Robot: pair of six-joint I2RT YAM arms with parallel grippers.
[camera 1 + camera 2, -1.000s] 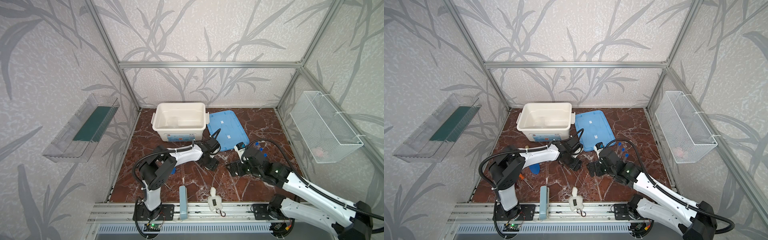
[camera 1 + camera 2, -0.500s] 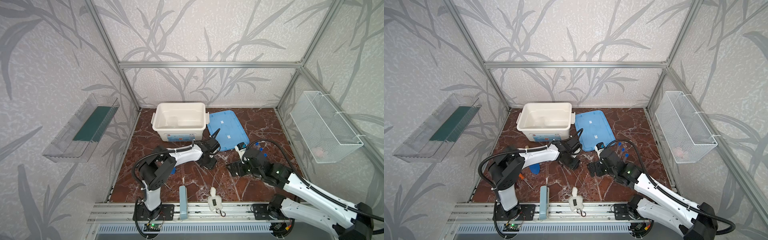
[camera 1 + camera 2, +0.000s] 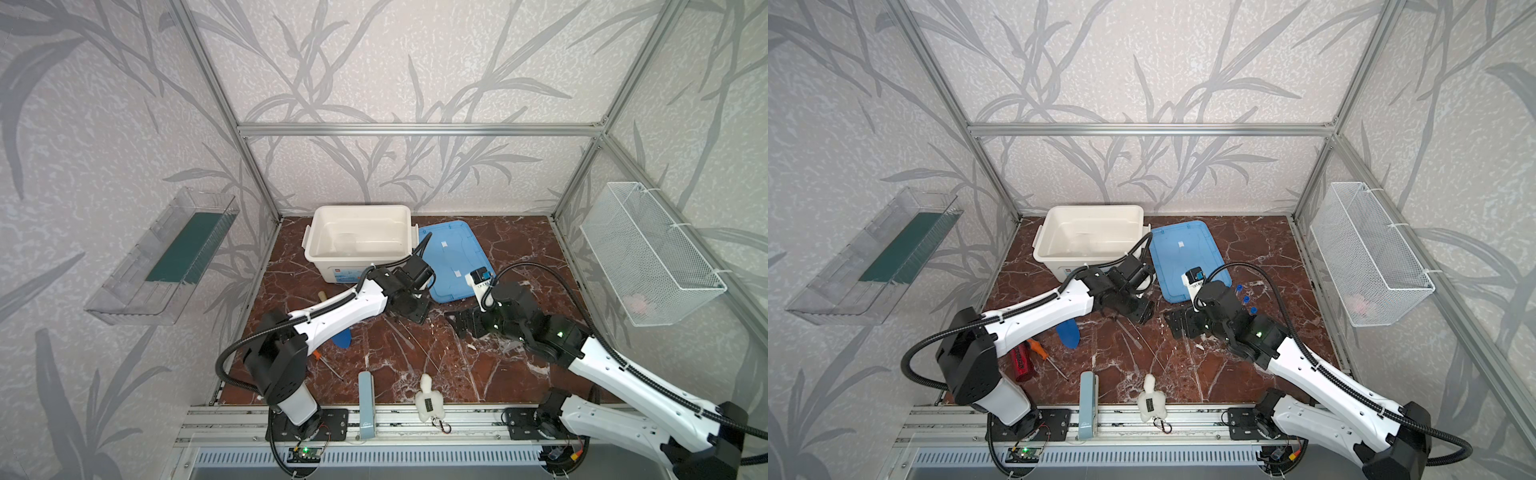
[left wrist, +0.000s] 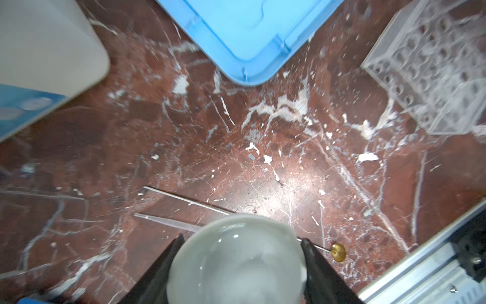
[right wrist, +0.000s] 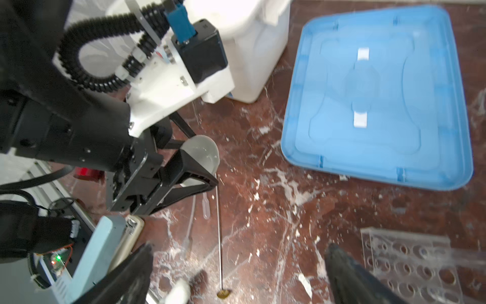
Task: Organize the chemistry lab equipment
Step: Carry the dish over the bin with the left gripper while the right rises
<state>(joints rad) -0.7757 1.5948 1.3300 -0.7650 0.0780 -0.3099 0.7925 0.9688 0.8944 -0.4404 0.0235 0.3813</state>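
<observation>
Left gripper (image 4: pixel 241 238) is clamped on the small white dish (image 4: pixel 236 263), one jaw on each side of its rim, over a thin metal rod and a thin clear pipette (image 4: pixel 184 200) lying on the marble table (image 4: pixel 263 158). I see my right gripper (image 5: pixel 239 248) spread wide and empty, just beside the clear tube rack (image 5: pixel 410 265). Farther back lie the blue-capped tubes (image 3: pixel 1244 298), the blue lid (image 4: pixel 249 34) and the white bin (image 3: pixel 359 237).

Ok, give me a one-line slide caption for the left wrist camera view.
Left claw grips the small white round dish over a thin metal rod and a clear pipette, blue lid and clear rack beyond.
</observation>
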